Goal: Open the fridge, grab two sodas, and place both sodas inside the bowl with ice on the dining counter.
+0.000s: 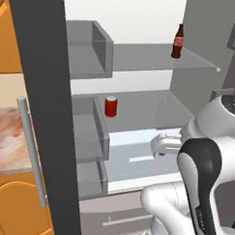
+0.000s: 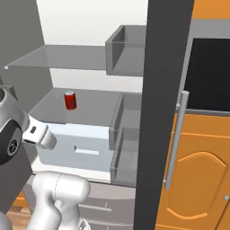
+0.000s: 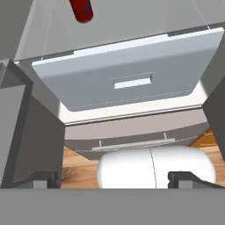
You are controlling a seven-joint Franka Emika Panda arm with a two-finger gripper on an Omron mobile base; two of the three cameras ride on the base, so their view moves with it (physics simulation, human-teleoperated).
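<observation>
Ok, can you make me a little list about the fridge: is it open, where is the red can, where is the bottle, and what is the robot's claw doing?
fridge: open, grey shelves showing
red can: upright on the middle shelf, toward the left side
bottle: dark brown with a red label, upright on the top shelf, toward the right side
pale drawer: below the can's shelf, closed
claw: open, holding nothing, low in front of the drawer
sodas taken so far: none, both in the fridge
</observation>
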